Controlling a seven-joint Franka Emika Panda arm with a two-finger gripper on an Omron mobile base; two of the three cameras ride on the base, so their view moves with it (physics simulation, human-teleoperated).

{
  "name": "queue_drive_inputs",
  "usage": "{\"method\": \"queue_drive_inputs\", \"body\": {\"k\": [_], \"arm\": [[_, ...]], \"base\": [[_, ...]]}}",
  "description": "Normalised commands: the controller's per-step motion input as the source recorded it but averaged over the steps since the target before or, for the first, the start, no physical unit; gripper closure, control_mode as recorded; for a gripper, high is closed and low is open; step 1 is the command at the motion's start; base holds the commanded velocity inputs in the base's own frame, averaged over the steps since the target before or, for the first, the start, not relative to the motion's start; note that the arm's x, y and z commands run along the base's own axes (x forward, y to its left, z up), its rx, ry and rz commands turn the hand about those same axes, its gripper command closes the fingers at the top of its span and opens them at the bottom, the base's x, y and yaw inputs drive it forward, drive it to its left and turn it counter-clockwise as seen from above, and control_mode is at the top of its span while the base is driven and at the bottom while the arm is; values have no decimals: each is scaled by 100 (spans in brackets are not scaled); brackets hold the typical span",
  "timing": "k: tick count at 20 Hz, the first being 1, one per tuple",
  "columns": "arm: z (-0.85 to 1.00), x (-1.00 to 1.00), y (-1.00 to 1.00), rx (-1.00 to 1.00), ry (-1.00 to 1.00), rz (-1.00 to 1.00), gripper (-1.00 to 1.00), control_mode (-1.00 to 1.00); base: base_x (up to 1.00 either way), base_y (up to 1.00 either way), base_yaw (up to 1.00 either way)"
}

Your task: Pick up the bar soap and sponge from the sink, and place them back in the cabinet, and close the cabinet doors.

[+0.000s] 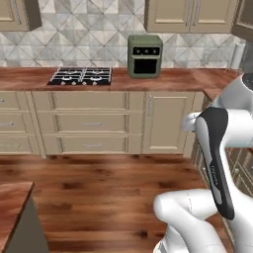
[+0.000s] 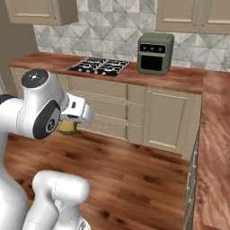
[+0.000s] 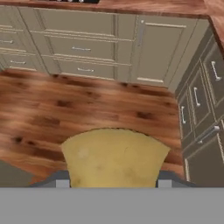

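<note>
Sponge (image 3: 114, 157) sits between the fingers (image 3: 62, 183), one dark tip showing at each lower flank; fingers apart and clamped on it, held in the air above the wood floor (image 3: 65, 113). In the hand view its wide curved edge points away from the hand, toward the drawers (image 3: 81, 48); long axis runs out from the hand, between the fingers. In the right base view a sliver of the sponge (image 2: 67, 127) shows under the white hand, near the arm's dark joint.

Left to right along the far counter (image 1: 29, 78): black stove top (image 1: 81, 76) set at its mid-left, green toaster oven (image 1: 145, 55) upright near its back edge, right of the stove. Oven door shut; contents cannot be told.

Drawers and the base cabinet door (image 1: 165, 121) under the counter all shut. Upper cabinets (image 1: 192, 15) above the oven shut.
</note>
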Motion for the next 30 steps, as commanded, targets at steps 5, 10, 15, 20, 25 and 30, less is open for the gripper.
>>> {"method": "queue_drive_inputs", "body": {"k": [5, 10, 15, 20, 25, 30], "arm": [[0, 0, 0, 0, 0, 0, 100, 100], [0, 0, 0, 0, 0, 0, 100, 100], [0, 0, 0, 0, 0, 0, 100, 100], [0, 0, 0, 0, 0, 0, 100, 100], [0, 0, 0, 0, 0, 0, 100, 100], [0, 0, 0, 0, 0, 0, 100, 100]], "base": [[0, -1, 50], [0, -3, 52], [0, 0, 54], [0, 0, 56], [0, 0, 58], [5, 0, 67]]}}
